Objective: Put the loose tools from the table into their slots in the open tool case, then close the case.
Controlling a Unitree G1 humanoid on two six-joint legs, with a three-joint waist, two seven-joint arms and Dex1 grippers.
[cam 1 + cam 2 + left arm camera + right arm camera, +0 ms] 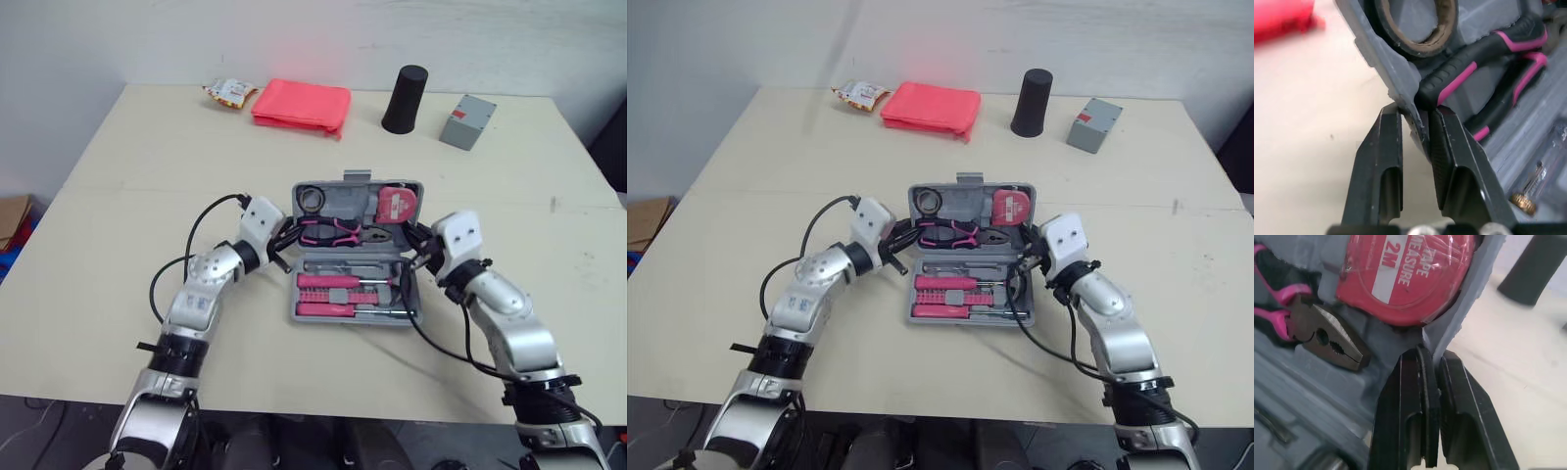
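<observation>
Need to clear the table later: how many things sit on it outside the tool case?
4, along the far edge, from left to right: a snack packet, a red pouch, a black cup, a grey box. Small ones may lie hidden.

A beige table (118,196) bears an open tool case (345,203), red pouch (301,105), snack packet (228,92), black cup (406,99) and grey box (467,121).
</observation>
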